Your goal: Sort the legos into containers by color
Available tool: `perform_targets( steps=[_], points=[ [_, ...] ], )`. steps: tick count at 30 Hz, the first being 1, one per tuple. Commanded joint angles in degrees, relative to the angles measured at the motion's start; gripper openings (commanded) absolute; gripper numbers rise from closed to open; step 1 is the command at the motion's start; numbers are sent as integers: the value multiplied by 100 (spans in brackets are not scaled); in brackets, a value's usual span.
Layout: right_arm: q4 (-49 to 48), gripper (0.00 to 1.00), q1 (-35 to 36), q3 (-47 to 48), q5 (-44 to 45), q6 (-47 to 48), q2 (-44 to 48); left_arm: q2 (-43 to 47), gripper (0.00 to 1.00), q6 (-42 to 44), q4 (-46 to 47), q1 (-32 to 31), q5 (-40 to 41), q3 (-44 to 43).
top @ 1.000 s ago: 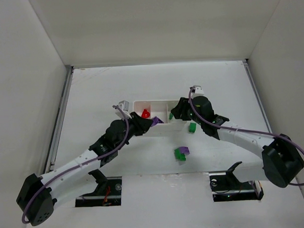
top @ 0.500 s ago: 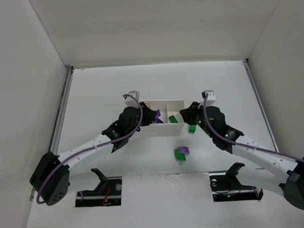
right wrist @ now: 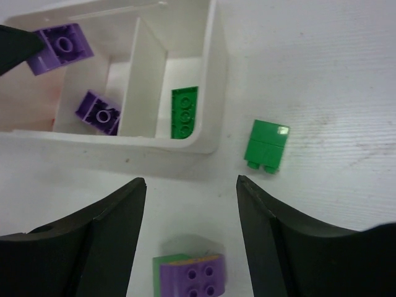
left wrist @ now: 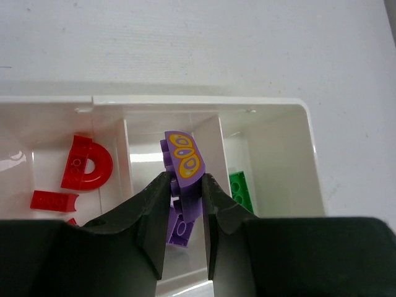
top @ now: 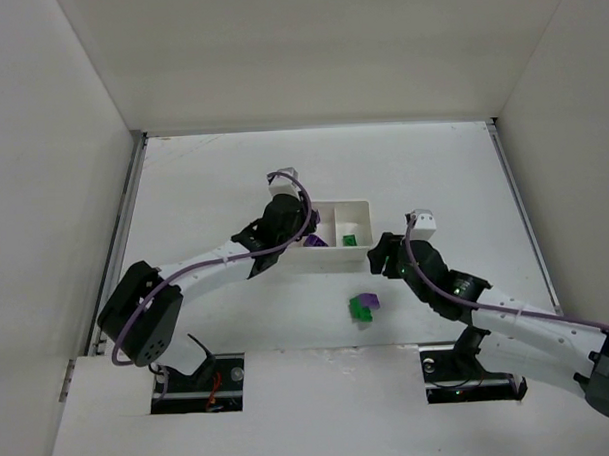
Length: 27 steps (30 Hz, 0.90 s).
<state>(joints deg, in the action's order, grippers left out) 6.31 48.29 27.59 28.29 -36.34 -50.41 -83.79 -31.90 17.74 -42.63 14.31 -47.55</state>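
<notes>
Purple lego [left wrist: 184,161] is pinched in my left end effector [left wrist: 185,181], above the tray's middle compartment [left wrist: 148,139]. Next I should let go there. My right end effector [right wrist: 190,182] is open, empty.

A gripped purple lego [left wrist: 181,162] hangs over the white tray [left wrist: 291,108]; green brick [right wrist: 266,145] lies beside.

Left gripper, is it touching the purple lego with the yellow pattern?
Touching. The left wrist view shows the left gripper closed on the purple lego, both fingers pressed against its opposite sides with no gap.
</notes>
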Motion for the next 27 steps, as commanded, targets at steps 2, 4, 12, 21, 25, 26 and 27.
perform_targets(
  steps=[2, 4, 12, 21, 25, 26, 27],
  points=[
    [187, 67, -202, 71, 440, -181, -240, -190, 27, 228, 125, -4, 134, -342],
    [178, 67, -281, 114, 440, -181, -398, -226, 30, 289, 107, -21, 134, -378],
    [108, 65, -422, 159, 414, -365, -899, 301, 45, 351, 81, -83, 204, -211],
    [-261, 60, -729, 264, 247, -488, -1752, 1259, 45, 105, 81, -408, 204, 500],
    [-533, 58, -887, 282, 177, -392, -1972, 1558, 45, -9, 81, -496, 196, 817],
    [-595, 58, -888, 282, 150, -374, -2007, 1602, 45, -35, 81, -505, 187, 878],
    [-639, 58, -888, 282, 133, -365, -2042, 1629, 45, -62, 81, -505, 178, 931]
  ],
)
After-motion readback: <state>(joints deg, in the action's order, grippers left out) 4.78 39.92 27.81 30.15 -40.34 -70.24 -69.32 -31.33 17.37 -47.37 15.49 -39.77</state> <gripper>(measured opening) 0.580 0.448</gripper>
